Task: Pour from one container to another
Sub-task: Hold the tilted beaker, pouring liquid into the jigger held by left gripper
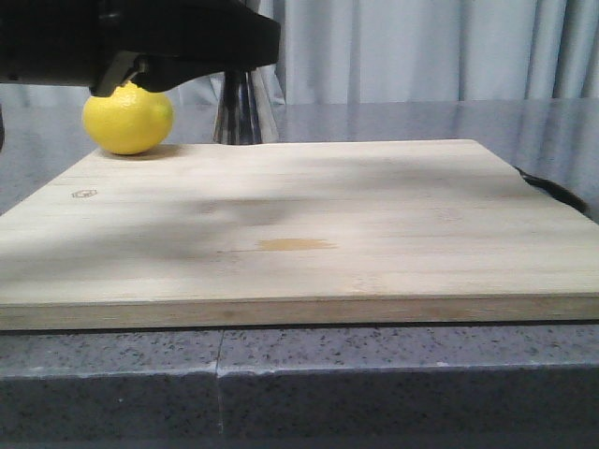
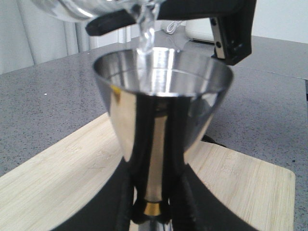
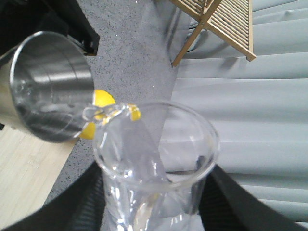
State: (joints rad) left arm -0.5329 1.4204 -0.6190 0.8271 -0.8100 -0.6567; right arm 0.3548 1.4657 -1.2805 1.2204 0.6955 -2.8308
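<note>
My left gripper [image 2: 155, 195] is shut on the steel jigger [image 2: 161, 91], its fingers closed near the gold band at the narrow waist. The jigger's open cup faces up. My right gripper [image 3: 154, 209] is shut on the clear glass beaker [image 3: 154, 149], which is tilted with its lip over the jigger's cup [image 3: 48, 86]. A thin stream of clear liquid [image 2: 147, 29] falls from the lip into the cup. In the front view only the jigger's lower half [image 1: 245, 108] shows at the back left under the black arm [image 1: 140, 37]; the beaker is out of that view.
A yellow lemon [image 1: 128, 119] lies at the back left corner of the wooden board [image 1: 299, 234], close to the jigger. The board rests on a grey speckled counter [image 1: 374, 365]. A black object [image 1: 554, 190] lies off the board's right edge. Curtains hang behind.
</note>
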